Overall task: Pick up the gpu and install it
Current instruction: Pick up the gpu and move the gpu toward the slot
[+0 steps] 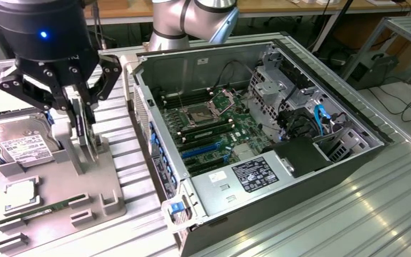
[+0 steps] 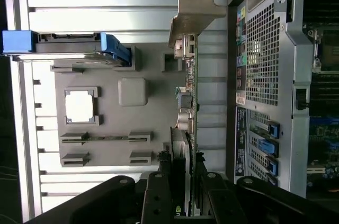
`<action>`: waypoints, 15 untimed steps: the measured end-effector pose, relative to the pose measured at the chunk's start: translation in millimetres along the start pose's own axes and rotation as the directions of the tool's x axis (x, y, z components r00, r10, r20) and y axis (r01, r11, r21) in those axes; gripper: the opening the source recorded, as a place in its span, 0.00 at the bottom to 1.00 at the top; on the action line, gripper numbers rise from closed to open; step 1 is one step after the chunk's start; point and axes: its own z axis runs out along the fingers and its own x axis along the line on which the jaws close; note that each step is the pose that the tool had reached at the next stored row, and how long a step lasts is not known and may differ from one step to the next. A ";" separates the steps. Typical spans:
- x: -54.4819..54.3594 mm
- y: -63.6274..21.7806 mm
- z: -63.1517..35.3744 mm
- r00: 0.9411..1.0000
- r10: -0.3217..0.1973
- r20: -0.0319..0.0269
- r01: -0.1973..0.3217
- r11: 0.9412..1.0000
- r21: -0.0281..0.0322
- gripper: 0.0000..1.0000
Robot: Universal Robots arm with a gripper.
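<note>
Though the end effector (image 1: pixel 75 120) grips the gpu (image 1: pixel 85 142) upright, tray (image 1: pixel 105 193) beneath it, installing is left: the case (image 1: pixel 263 209) beside it shows no card seated.

A hard drive (image 1: pixel 20 144) is seated at one end of a grey tray (image 1: pixel 94 184), a green memory stick (image 1: pixel 38 211) near the opposite end, a square chip (image 1: pixel 21 193) between them. An open computer case (image 1: pixel 205 67) is placed just beside the tray.

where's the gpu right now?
Exterior view's left: the gpu stands on edge in the gripper at the gray tray, between the hard drive and the open PC case.
</note>
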 end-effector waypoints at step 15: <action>-1.3 -0.7 -50.5 1.000 0.000 0.000 0.000 1.000 0.000 0.27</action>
